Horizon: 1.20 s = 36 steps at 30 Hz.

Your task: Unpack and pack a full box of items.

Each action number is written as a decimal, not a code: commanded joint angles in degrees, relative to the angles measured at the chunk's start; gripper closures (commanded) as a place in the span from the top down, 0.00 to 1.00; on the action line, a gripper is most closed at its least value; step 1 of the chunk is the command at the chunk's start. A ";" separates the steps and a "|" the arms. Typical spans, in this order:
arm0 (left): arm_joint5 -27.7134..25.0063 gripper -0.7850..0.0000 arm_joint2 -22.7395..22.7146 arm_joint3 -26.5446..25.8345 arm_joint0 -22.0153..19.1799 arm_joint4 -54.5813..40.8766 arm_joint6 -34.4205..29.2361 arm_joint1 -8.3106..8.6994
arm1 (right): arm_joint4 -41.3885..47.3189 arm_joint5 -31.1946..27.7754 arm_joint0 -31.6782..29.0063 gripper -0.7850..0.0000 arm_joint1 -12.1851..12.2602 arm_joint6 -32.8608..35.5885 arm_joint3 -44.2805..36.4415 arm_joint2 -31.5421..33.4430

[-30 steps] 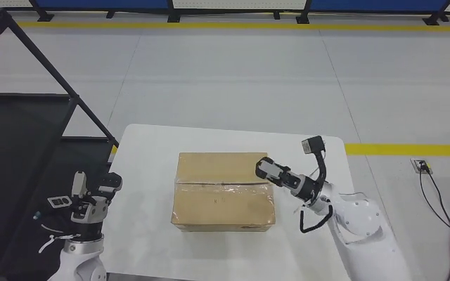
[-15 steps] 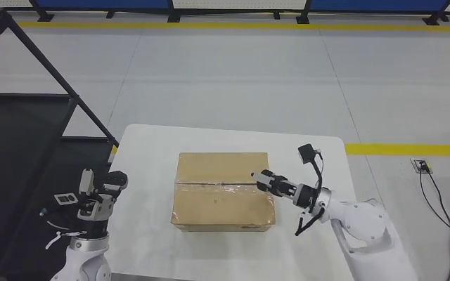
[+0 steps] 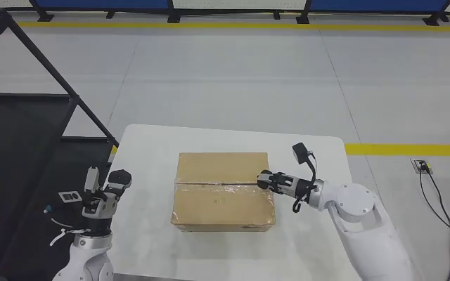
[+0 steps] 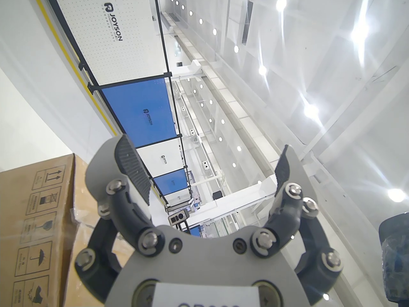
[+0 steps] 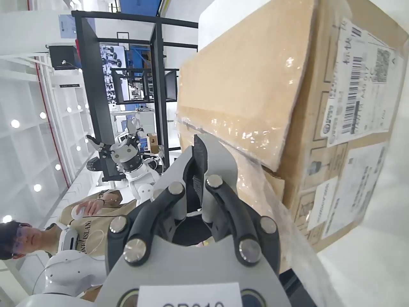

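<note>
One brown cardboard box [image 3: 223, 192], and it sits square in the middle of the white table [image 3: 151, 151], flaps down and closed. Clear glossy tape [image 5: 243, 129] runs along the seam across its top and wrinkles over the end, catching the light. On the end face toward the right arm there are white shipping labels [image 5: 361, 74] with barcodes; on the opposite end face, a column of printed handling symbols [image 4: 41, 212]. Now the arms. The right gripper [image 3: 265, 180] is stretched out low and nearly level toward the box, its fingers pressed together, tip right at the taped seam on the box's upper right edge; whether it actually touches the tape is hard to say from here. Over on the other side, the left gripper [image 3: 104, 190] is at the table's left edge, near the box but clear of it, pointed up toward the ceiling lights, its two ribbed fingers [image 4: 134, 167] spread wide with only air between them.
</note>
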 commanded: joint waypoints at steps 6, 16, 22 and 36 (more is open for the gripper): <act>0.28 1.00 0.80 0.07 -0.55 0.78 0.16 0.14 | -3.05 3.70 -1.48 0.00 0.96 0.77 -0.71 1.15; 0.40 1.00 1.11 0.07 -0.73 0.92 0.42 0.35 | -0.28 3.33 -3.93 0.00 1.94 0.61 0.22 4.54; 0.35 1.00 1.25 -0.04 -0.67 1.15 0.77 0.47 | -0.07 4.48 -2.54 0.00 2.20 1.46 3.60 3.52; -0.05 1.00 1.61 -0.42 -0.11 1.65 1.58 0.67 | 1.60 2.90 1.96 0.00 1.82 2.31 11.70 -1.96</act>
